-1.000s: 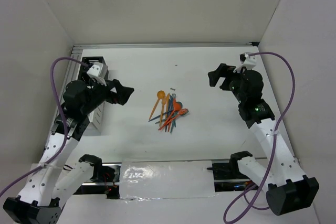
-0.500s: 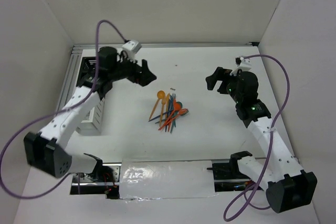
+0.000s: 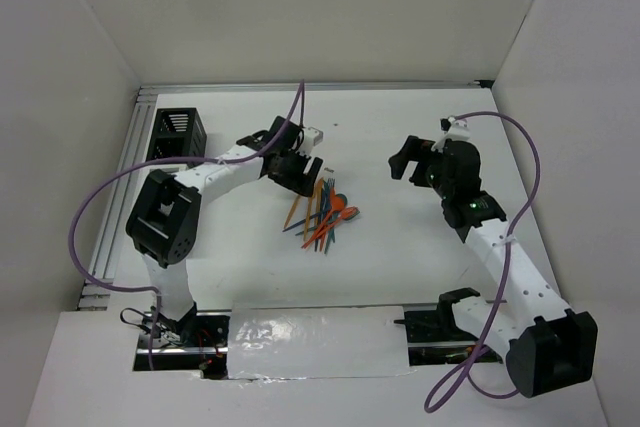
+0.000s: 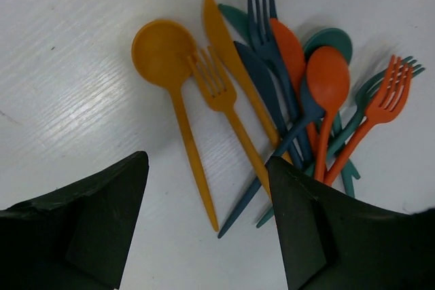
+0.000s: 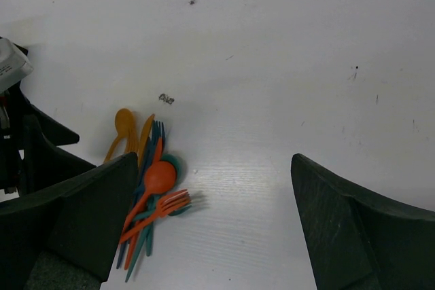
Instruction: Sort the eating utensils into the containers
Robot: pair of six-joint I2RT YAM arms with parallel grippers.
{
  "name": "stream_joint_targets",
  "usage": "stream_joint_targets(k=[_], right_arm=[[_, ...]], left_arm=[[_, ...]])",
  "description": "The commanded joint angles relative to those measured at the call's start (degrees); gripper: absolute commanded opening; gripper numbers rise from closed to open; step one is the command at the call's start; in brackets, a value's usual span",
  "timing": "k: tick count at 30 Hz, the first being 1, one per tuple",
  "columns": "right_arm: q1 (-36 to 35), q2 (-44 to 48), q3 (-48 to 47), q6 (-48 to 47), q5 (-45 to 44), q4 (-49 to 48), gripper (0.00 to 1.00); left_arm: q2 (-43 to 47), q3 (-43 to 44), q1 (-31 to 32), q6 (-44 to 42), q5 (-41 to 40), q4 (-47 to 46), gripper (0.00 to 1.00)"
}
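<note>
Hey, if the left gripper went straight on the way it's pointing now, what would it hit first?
Probably the yellow-orange spoon and yellow-orange fork: their handles lie between the open left gripper's fingers in its wrist view. Height above them is unclear.

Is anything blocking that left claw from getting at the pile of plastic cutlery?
Nothing visible does. In the left wrist view the left gripper is open right at the utensils, with only bare table around them. The handle of the yellow-orange spoon lies in the gap between its fingers.
</note>
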State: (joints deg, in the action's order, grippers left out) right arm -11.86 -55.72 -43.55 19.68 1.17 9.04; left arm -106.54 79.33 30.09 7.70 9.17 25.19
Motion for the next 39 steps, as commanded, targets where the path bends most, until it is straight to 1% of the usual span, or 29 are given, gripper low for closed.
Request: stream_joint_targets(k=[1,3,6,11,14,16,18,19,20,21,22,23,26,28,30,31,32,33,34,35,36,37,38,39], right_arm=[[-0.6,-0.3,0.6,0.3,-1.1,-3.6,1.00],[-0.5,-0.2,1.6,0.5,-0.6,-4.1,1.00],[-0.6,-0.7,1.6,1.1,-0.6,-4.1,1.00],[-0.6,-0.7,1.6,0.5,-1.7,-3.6,1.00],[-0.6,0.3,1.6,0.4,-2.2,-3.6,1.00],[-0.6,0.4,2.2,0.4,-2.2,-3.6,1.00],[-0.7,1.4,2.2,0.2,-1.4,-3.6,1.00],[-0.7,1.6,2.2,0.4,-1.4,-3.6,1.00],[-0.7,2.0,2.2,0.3,-1.4,-3.6,1.00],[-0.7,2.0,2.2,0.3,-1.4,-3.6,1.00],[-0.8,2.1,2.2,0.3,-1.4,-3.6,1.00],[-0.6,2.4,2.2,0.4,-1.4,-3.6,1.00],[-0.8,3.2,2.7,0.4,-2.1,-3.6,1.00],[-0.7,3.9,2.7,0.7,-2.8,-3.6,1.00],[-0.7,4.1,2.7,0.9,-2.2,-4.8,1.00],[-0.7,4.0,2.7,1.5,-1.2,-4.8,1.00],[-0.6,4.0,2.1,1.8,-0.6,-5.3,1.00],[-0.6,3.9,2.1,2.1,0.3,-6.1,1.00],[-0.8,3.5,2.1,2.9,2.0,-6.1,1.00],[-0.7,3.3,2.1,3.3,2.6,-7.0,1.00],[-0.9,3.1,2.1,3.7,3.2,-7.6,1.00],[-1.0,2.1,2.1,4.5,3.9,-8.8,1.00],[-1.1,1.8,2.1,5.0,4.5,-9.4,1.00],[-1.0,1.2,1.5,5.3,5.0,-10.2,1.00]], left_arm=[[0.8,-1.1,0.6,-0.1,-5.0,-1.5,0.83],[0.7,-2.2,0.5,-0.4,-6.3,-3.5,0.81],[-1.1,-2.7,0.4,-0.3,-6.1,-3.3,0.73],[-3.3,-3.9,1.6,0.2,-7.1,-4.3,0.73],[-4.8,-3.9,2.0,0.6,-8.1,-4.5,0.66],[-6.2,-3.6,2.0,0.6,-9.0,-4.5,0.65],[-7.4,-3.4,2.0,-0.3,-9.1,-5.0,0.59],[-7.4,-3.2,2.1,-0.3,-11.6,-4.6,0.55],[-7.6,-3.0,2.1,-0.3,-11.8,-4.4,0.44],[-8.0,-3.0,2.0,-0.1,-11.9,-4.6,0.39],[-8.3,-3.1,2.0,0.0,-11.5,-5.0,0.37],[-8.4,-3.0,2.0,0.0,-11.3,-4.8,0.31],[-9.4,-3.0,2.0,-0.1,-10.4,-5.6,0.18],[-8.8,-3.7,1.7,0.0,-11.5,-7.0,0.17],[-6.0,-3.6,0.1,1.1,-10.7,-8.1,0.16],[-4.5,-3.0,-1.2,2.6,-10.8,-7.9,0.12],[0.5,-2.6,-5.3,3.1,-9.7,-8.4,0.04],[3.7,-3.2,-4.8,3.1,-6.7,-9.5,0.00],[7.3,-4.2,-8.0,2.5,-4.4,-14.4,0.01],[14.4,-5.6,-12.6,1.0,1.0,-17.3,0.02],[17.5,-7.4,-15.2,0.6,3.5,-20.3,0.04],[22.4,-8.2,-14.6,0.3,6.2,-24.8,0.05],[24.6,-8.8,-21.1,0.6,11.4,-28.4,0.05],[26.4,-9.7,-24.1,1.1,14.3,-33.8,0.05]])
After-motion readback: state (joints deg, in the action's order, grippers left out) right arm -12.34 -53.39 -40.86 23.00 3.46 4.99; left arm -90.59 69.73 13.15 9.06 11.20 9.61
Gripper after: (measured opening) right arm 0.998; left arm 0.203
